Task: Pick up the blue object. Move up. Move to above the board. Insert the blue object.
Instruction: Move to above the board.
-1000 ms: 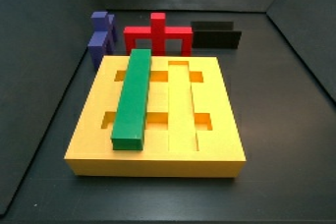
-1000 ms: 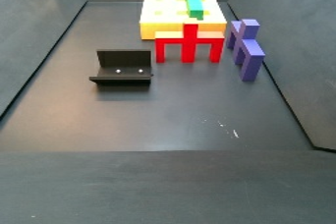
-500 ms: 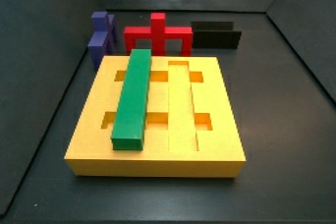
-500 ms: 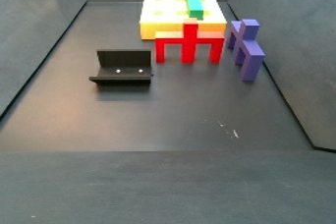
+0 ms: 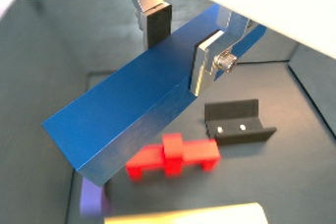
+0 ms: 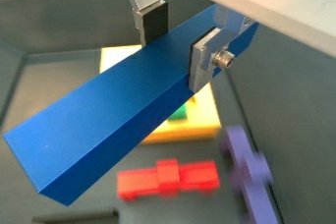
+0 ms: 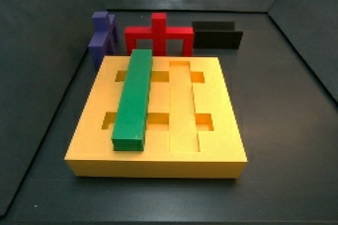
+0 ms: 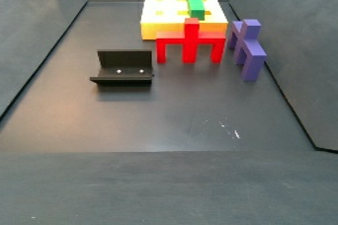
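In both wrist views my gripper (image 5: 184, 46) (image 6: 182, 43) is shut on the blue object (image 5: 132, 105) (image 6: 118, 120), a long saturated blue bar. It hangs tilted, high above the floor, gripped near one end. Neither the gripper nor the bar shows in the side views. The board (image 7: 93, 120) (image 8: 165, 12) is a yellow slab with grooves and cut-outs. A green bar (image 7: 134, 96) (image 8: 195, 0) lies in one of its grooves. Part of the board shows below the bar in a wrist view (image 6: 121, 59).
A red cross-shaped piece (image 7: 160, 37) (image 8: 191, 41) (image 5: 171, 156) stands beside the board. A purplish-blue stepped block (image 7: 101, 32) (image 8: 248, 49) stands near it. The dark fixture (image 7: 218, 35) (image 8: 123, 69) (image 5: 241, 122) stands on the floor. Dark walls enclose the floor.
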